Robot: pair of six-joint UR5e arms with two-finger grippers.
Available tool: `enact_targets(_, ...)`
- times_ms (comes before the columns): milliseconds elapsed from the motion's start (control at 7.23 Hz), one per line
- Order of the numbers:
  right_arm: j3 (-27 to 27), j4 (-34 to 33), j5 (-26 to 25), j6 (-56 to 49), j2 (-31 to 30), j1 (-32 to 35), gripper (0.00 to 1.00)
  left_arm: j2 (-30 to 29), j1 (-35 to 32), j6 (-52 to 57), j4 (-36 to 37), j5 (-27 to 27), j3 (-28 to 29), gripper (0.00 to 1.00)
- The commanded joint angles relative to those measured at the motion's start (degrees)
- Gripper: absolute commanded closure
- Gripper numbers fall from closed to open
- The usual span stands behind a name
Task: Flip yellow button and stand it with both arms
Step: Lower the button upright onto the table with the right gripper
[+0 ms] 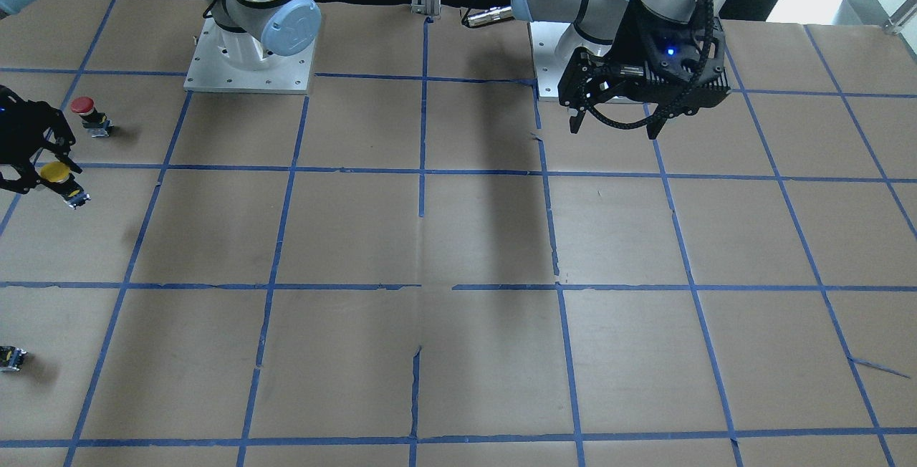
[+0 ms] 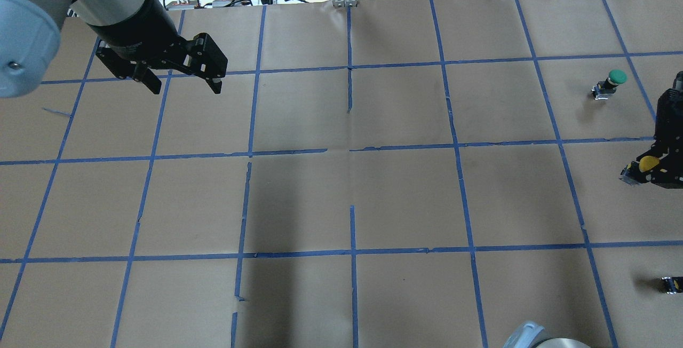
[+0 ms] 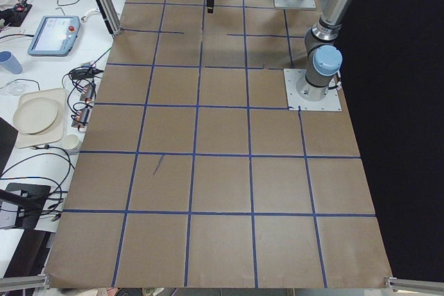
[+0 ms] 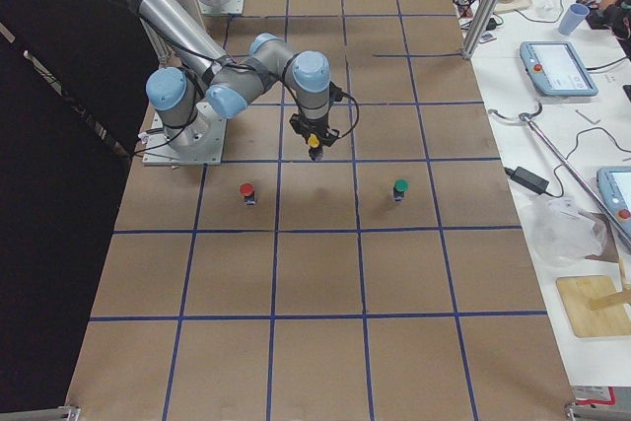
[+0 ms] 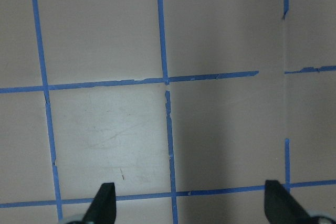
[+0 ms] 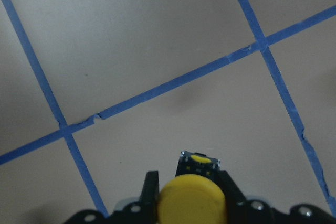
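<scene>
Pinching the lone yellow button (image 6: 191,200), right fingers (image 6: 151,188) grip; left fingers (image 5: 105,205) spread; one red switch (image 1: 91,115) nearby.

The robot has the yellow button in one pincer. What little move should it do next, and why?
Probably lower it to the table here and let go. The right pincer is shut on the yellow button near one end of the table, while the left pincer hangs open and empty far across it. The left arm is too far off to help now, so the button should likely be set down at the right arm's end.
</scene>
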Motion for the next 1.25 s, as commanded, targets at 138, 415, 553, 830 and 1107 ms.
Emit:
enact_targets(138, -4.24, -1.43, 2.53, -8.12, 9.03, -1.07, 0.90, 0.00, 0.06, 0.78, 0.41, 0.06, -0.18, 0.01)
enact_targets(415, -5.57, -1.17, 1.66, -10.06, 12.02, -2.56, 0.90, 0.00, 0.67, 1.40, 0.94, -0.20, -0.01, 0.01)
enact_targets(553, -6.61, -0.39, 1.39, -10.68, 11.86, -3.44, 0.89, 0.08, 1.28, 1.58, 0.94, -0.20, -0.36, 0.01)
enact_targets(830, -6.89, 0.50, 0.60, -13.41, 12.30, -3.53, 0.88, 0.43, 1.38, 1.76, 1.03, 0.24, -0.97, 0.01)
enact_targets(1107, -6.89, 3.03, 0.77, -13.41, 12.39, -3.53, 0.87, 0.44, 1.29, 1.93, 1.03, 0.06, -1.06, 0.01)
